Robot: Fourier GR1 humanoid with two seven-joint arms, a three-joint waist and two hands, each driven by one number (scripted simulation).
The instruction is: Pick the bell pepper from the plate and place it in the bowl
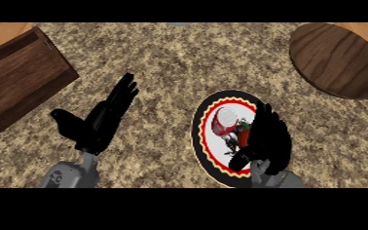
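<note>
Right hand (271, 139) at the bell pepper (244, 135), over the plate (203, 136).
I couldn't tell whether the pepper was gripped; the left hand (101, 119) lay open on the surface (179, 58), bowl (334, 58) well apart.

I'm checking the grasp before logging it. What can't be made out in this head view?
All in the head view:
- Bell pepper: partly under the right hand; whether it is gripped cannot be told.
- Plate: right side covered by that hand.
- Bowl: cut off by the right edge.
- Wooden box: cut off by the left edge.
</note>
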